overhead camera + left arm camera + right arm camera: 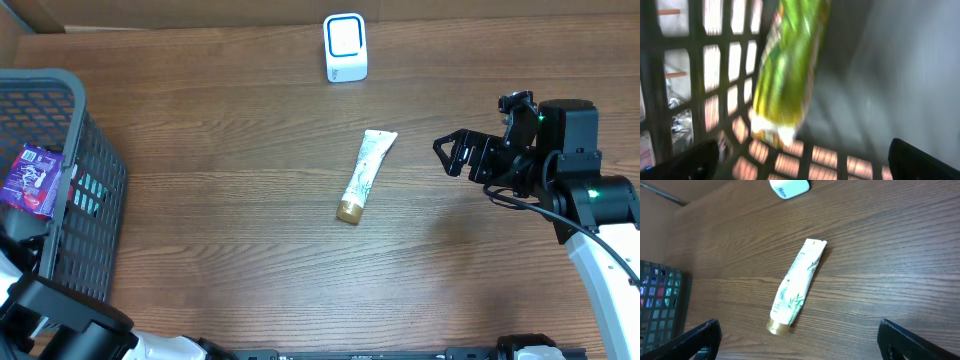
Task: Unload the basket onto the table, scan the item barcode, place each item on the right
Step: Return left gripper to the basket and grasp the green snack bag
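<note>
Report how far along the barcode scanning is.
Seemingly done: a green packet sits inside the basket, the left hand open near it. In hand: nothing; the right hand is open beside the tube on the table, not touching it. Left: lifting that tube, showing its barcode to the white scanner, probably binning it too.

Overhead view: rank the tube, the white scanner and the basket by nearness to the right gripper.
1. tube, mid-table, just left of the right gripper.
2. white scanner, at the far edge.
3. basket, at the table's left end.
</note>
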Robot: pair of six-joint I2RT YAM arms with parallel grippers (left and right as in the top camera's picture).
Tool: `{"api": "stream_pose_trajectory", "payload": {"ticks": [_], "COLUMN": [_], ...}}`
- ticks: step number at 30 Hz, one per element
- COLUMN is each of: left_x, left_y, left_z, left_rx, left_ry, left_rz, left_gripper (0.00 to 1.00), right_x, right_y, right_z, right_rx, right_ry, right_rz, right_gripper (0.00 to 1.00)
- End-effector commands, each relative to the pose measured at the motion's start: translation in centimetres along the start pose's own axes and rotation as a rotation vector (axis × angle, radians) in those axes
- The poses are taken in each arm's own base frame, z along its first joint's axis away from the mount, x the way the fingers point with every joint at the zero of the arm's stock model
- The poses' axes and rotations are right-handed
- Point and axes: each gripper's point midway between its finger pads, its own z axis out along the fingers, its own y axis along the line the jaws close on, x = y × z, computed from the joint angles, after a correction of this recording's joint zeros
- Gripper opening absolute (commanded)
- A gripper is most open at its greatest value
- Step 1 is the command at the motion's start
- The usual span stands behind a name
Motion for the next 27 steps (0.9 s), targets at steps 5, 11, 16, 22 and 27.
{"api": "stream_pose_trajectory", "payload": {"ticks": [5, 11, 16, 22, 27], "left_x": [-0.6, -0.2, 0.0, 0.1, -0.9], "left_y": [0.5, 1.0, 0.9, 0.2, -2.0], "left_z": [3.0, 5.1, 6.1, 6.1, 3.7], "left_rx": [-0.011, -0.031, -0.025, 0.012, 0.112], "left_ry": [-0.044, -0.055, -0.066, -0.056, -0.055], "left_rz": [0.039, 0.075, 0.072, 0.070, 0.127], "left_gripper": [1.00, 1.00, 0.84, 0.06, 0.04], "right_x": [-0.7, -0.6, -0.6, -0.6, -0.6], "right_y": [0.7, 0.6, 0.6, 0.6, 0.6], "right_z": [-0.6, -0.5, -0.5, -0.5, -0.5], "right_rx": [-0.014, -0.013, -0.012, -0.012, -0.012], "right_ry": [-0.022, -0.021, -0.018, -0.019, -0.018], "right_rz": [-0.017, -0.017, -0.016, -0.016, -0.015], "right_gripper": [1.00, 1.00, 1.00, 1.00, 1.00]}}
